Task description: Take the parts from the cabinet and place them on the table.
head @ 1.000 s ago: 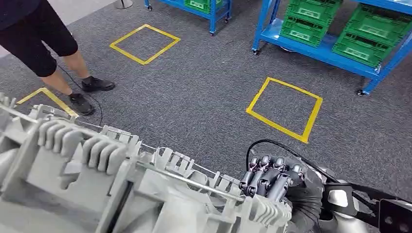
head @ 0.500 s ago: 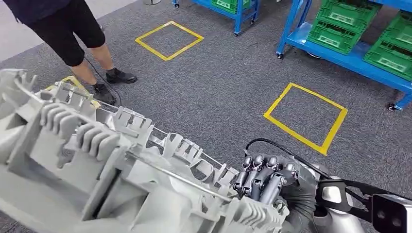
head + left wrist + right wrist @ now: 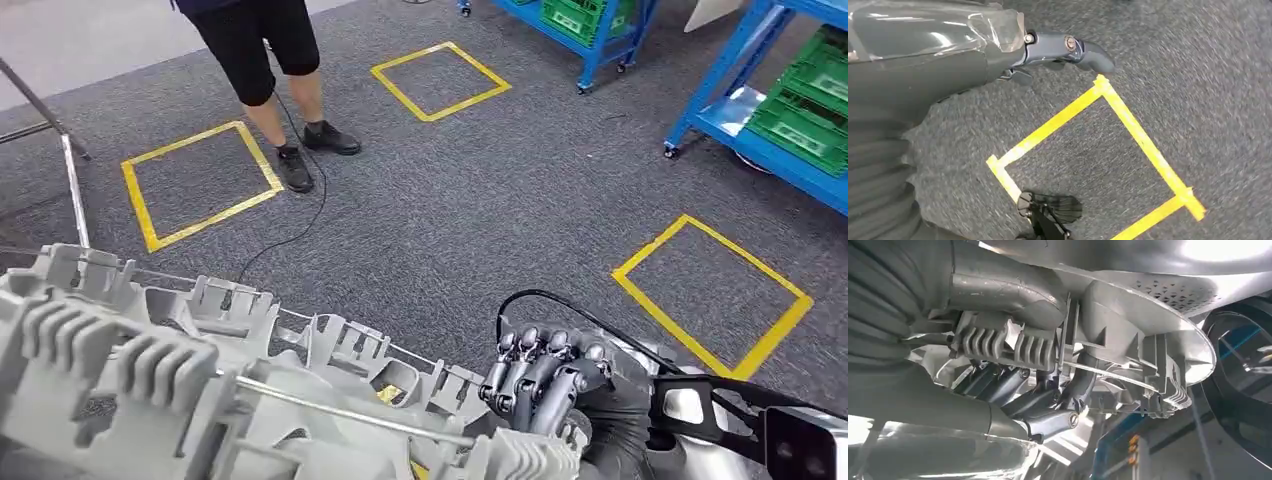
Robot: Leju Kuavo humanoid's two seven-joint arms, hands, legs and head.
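A large grey ribbed plastic part (image 3: 200, 400) fills the lower left of the head view, carried above the carpet. My right hand (image 3: 545, 380) grips its right end, dark fingers curled over the edge. In the right wrist view the same fingers (image 3: 1038, 405) wrap round the part (image 3: 1148, 340) from beneath. My left hand (image 3: 1063, 47) appears in the left wrist view over the floor, thumb out, with nothing in it.
A person (image 3: 270, 60) in dark shorts stands at the top, a black cable (image 3: 290, 230) trailing by their shoes. Yellow taped squares (image 3: 700, 290) mark the grey carpet. Blue racks (image 3: 730, 120) with green crates (image 3: 810, 120) stand at the right. A metal stand (image 3: 70, 170) is at left.
The whole view has swung: the person and the floor squares have slid rightward and the racks toward the right edge. My right hand keeps its hold on the part.
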